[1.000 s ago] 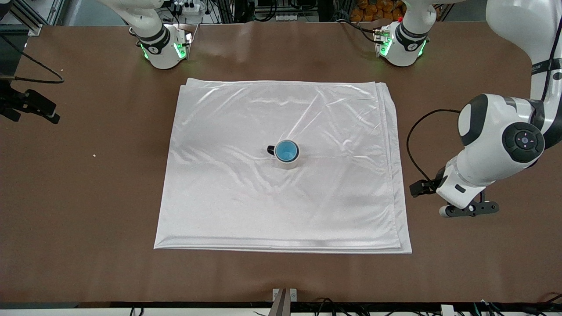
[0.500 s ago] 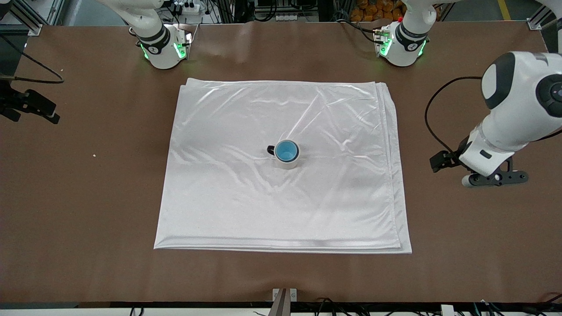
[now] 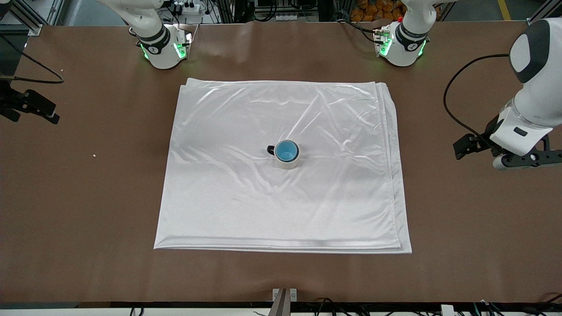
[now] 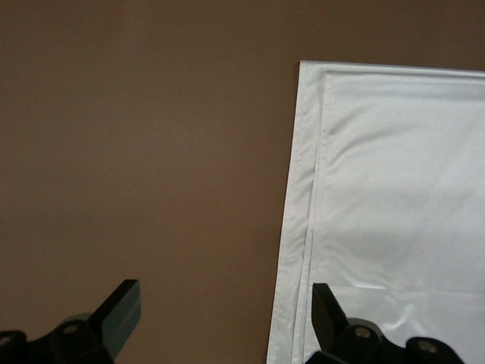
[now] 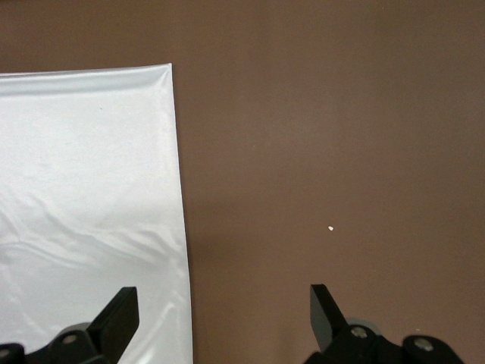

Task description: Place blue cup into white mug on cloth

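While both arms stand away from the middle of the table, the small light-blue tapered cup (image 3: 287, 150) with its bright blue inside already sits upright inside the cream-white cylindrical mug (image 3: 286, 163), whose small black handle (image 3: 270, 150) points toward the right arm's end of the table. Both stand near the centre of the large shiny white folded cloth (image 3: 228, 197), so I judge the placing as done and no grasp remains.

Going across the front view from its left side, the right arm shows its base at the top and its gripper at the left edge. Its gripper (image 5: 223, 322) appears also in the right wrist view, with the two dark fingers (image 5: 121, 312) wide apart and holding nothing, over bare table just beside a cloth edge. A tiny white crumb (image 5: 331, 228) lies on the table there.

Next comes the cloth: satin-like, glossy, with soft wrinkles and layered folded edges at the left arm's end. The mug looks hard and smooth like glazed ceramic.

At the left arm's end of the table, the left gripper (image 4: 227, 318) hangs over the brown matte table surface (image 3: 461, 210), well apart from the mug. Its fingers are also spread apart and empty. The nested cups lie from it toward the table's middle, across the cloth's folded edge. By the front view, the left gripper is the one nearer to the mug.
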Controlling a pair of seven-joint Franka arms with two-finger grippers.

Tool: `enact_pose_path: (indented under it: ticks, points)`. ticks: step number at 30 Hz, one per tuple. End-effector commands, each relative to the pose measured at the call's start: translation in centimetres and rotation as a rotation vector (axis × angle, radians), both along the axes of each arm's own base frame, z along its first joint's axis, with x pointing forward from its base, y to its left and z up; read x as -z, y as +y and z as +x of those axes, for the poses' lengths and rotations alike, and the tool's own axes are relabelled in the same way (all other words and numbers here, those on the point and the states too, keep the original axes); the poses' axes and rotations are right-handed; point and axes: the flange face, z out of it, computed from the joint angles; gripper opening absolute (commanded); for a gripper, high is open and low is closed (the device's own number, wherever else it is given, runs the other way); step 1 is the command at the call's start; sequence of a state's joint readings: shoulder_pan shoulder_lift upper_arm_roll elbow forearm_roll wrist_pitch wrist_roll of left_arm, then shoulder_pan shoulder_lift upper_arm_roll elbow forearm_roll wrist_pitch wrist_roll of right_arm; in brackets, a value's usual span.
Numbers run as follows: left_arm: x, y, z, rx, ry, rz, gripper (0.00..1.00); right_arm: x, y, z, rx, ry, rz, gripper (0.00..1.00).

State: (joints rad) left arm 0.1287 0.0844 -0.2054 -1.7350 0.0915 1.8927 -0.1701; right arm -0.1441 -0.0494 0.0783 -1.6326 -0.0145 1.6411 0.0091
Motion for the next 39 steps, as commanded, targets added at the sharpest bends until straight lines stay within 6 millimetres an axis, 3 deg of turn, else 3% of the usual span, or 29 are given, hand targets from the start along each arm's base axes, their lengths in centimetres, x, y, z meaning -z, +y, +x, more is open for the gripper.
enact_pose_path:
  ticks: [1, 8, 15, 21, 25, 32, 39]
  points:
    - [-2.5, 1.2, -0.9, 0.005, 0.018, -0.009, 1.0, -0.8, 0.0, -0.3, 0.017, -0.015, 0.016, 1.0]
    - [-3.9, 0.6, -1.6, 0.013, 0.015, -0.002, 1.0, -0.9, -0.6, -0.2, 0.026, -0.026, 0.014, 1.0]
    - [-6.2, 2.6, -3.0, 0.027, 0.008, -0.073, 1.0, -1.0, -1.2, -0.3, 0.037, -0.026, 0.016, 1.0]
    - [-7.6, 2.8, -3.9, 0.036, 0.002, -0.081, 1.0, -1.4, -0.6, -0.2, 0.028, -0.031, 0.016, 1.0]
    - [-9.6, 2.4, -4.9, 0.045, -0.003, -0.071, 1.0, -1.8, -0.4, 0.1, 0.023, -0.038, 0.015, 1.0]
    - [-12.9, 1.8, -4.9, 0.061, -0.06, -0.053, 1.0, -2.6, -0.2, 0.3, 0.035, -0.056, 0.018, 1.0]
    - [-13.2, 1.7, -5.2, 0.068, -0.041, -0.053, 1.0, -2.0, 0.7, 0.3, 0.029, -0.036, 0.018, 1.0]
